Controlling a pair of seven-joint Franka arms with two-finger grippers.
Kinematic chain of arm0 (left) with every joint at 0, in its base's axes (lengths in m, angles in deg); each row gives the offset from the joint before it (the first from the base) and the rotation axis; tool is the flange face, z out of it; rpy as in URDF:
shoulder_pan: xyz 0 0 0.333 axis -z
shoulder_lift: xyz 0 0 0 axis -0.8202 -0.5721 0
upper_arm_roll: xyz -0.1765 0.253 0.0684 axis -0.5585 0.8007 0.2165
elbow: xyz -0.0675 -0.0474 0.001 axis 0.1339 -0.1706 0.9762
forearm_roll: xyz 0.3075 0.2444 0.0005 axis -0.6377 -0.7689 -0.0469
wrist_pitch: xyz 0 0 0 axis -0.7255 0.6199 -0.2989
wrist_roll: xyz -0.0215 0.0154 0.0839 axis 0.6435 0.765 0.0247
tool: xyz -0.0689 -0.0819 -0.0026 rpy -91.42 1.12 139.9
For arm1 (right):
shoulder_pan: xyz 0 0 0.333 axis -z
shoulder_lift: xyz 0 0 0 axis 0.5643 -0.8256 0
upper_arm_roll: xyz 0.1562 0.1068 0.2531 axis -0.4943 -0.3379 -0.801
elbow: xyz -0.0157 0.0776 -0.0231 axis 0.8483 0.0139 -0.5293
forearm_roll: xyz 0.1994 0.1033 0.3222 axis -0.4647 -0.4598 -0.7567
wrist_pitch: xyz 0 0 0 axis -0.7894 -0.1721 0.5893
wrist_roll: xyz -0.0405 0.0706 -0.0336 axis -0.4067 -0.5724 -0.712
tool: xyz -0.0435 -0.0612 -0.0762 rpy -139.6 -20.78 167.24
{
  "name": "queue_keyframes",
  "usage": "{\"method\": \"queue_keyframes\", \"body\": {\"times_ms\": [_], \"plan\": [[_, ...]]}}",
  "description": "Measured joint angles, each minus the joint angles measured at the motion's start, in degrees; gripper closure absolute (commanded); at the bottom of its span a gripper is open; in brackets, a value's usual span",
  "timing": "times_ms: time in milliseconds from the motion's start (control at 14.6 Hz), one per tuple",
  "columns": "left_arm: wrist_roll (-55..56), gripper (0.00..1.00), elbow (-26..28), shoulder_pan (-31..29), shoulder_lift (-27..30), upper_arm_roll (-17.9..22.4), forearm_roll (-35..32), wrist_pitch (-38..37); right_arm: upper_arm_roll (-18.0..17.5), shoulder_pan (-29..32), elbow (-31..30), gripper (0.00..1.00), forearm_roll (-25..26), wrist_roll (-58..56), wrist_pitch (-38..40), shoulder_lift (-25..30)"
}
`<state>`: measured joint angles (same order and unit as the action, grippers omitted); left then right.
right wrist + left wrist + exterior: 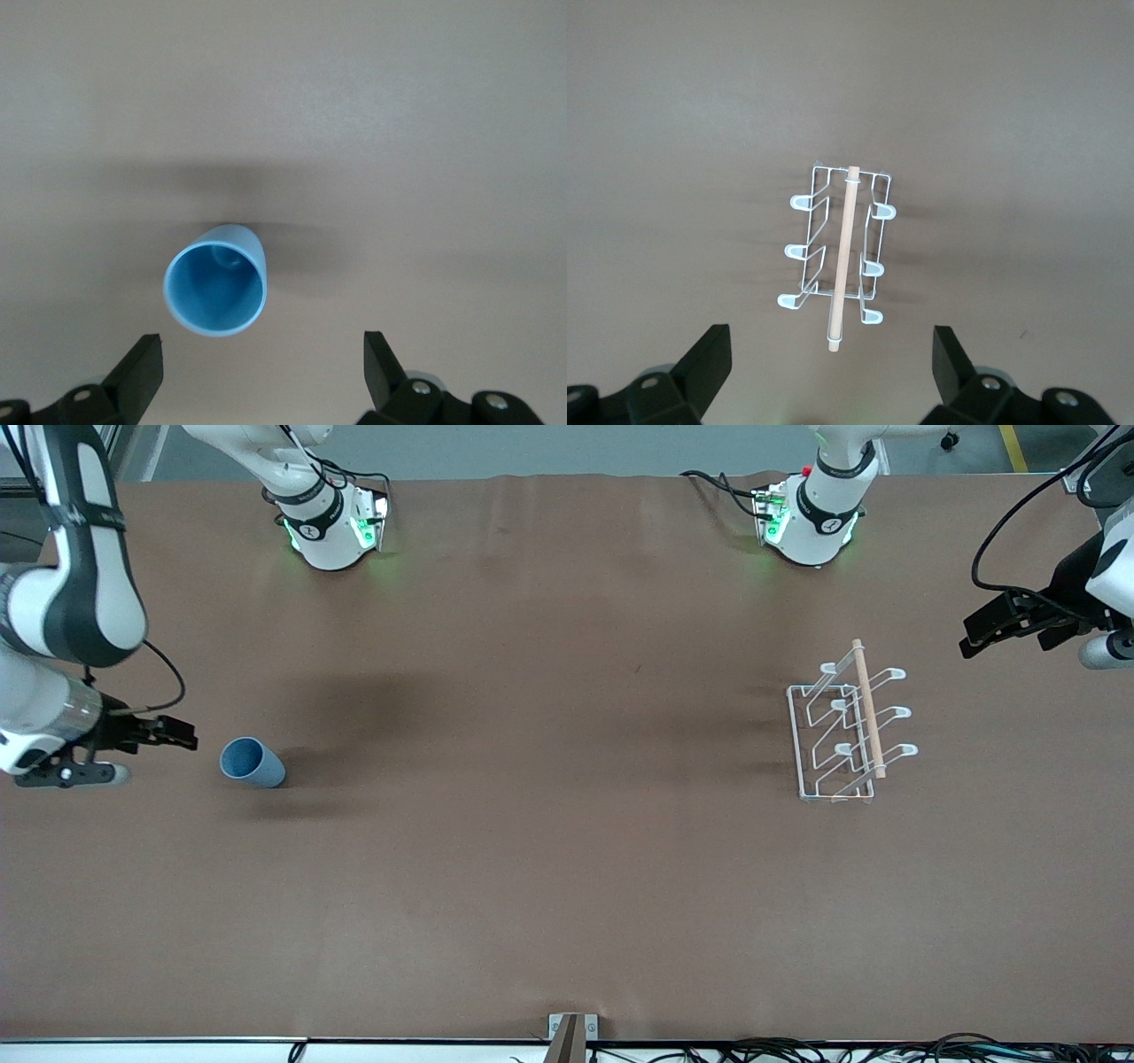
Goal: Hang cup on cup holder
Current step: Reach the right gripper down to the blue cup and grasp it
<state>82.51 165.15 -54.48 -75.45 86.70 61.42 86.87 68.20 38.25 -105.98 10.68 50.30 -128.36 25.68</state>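
Blue and small, the cup [252,763] stands upright on the brown table [532,868], at the right arm's end. Its open mouth faces up, and the right gripper [182,737] hangs well above it and does not touch it. In the right wrist view the cup [215,290] shows its round mouth and its inside, and the two black fingers [140,372] stand wide apart with nothing between them. The cup sits closer to one finger than to the other.

White wire makes up the cup holder [846,726], which stands on the table at the left arm's end, well apart from the cup. A light wooden rod [868,708] runs along its top, and looped prongs stick out on both sides. No cup hangs on it.

The left gripper [979,633] waits in the air near the cup holder, toward the table's edge. In the left wrist view the cup holder [842,257] sits out ahead of the fingers [709,363], which are spread wide and hold nothing.
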Motion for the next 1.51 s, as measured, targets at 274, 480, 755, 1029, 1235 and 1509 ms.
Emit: {"method": "queue_keyframes", "body": {"times_ms": [274, 480, 755, 1029, 1235, 1509], "plan": [[-0.6, 0.0, 0.0, 0.2, 0.0, 0.1, 0.0, 0.0, 0.0, 0.5, -7.1, 0.0, 0.0, -2.2, -13.4, -4.5], [-1.5, 0.0, 0.0, 1.7, 0.0, 1.7, 0.0, 0.0, 0.0, 1.3, -7.7, 0.03, -0.1, -3.2, -15.9, -7.0], [-1.8, 0.0, 0.0, 2.1, 0.0, 2.0, 0.0, 0.0, -0.3, 1.3, -7.7, 0.21, -3.2, -3.2, -16.0, -7.5], [-1.8, 0.0, 0.0, 2.6, 0.0, 2.1, 0.0, 0.0, -0.5, 1.0, -7.7, 0.56, -4.3, -3.2, -16.0, -8.1], [-1.8, 0.0, 0.0, 2.6, 0.0, 2.2, 0.0, 0.0, -0.5, 1.0, -7.7, 0.93, -4.6, -3.2, -16.1, -9.0], [-1.8, 0.0, 0.0, 2.6, 0.0, 2.3, 0.0, 0.0, -0.5, 1.0, -7.5, 0.99, -5.9, -3.2, -15.4, -9.1]]}}
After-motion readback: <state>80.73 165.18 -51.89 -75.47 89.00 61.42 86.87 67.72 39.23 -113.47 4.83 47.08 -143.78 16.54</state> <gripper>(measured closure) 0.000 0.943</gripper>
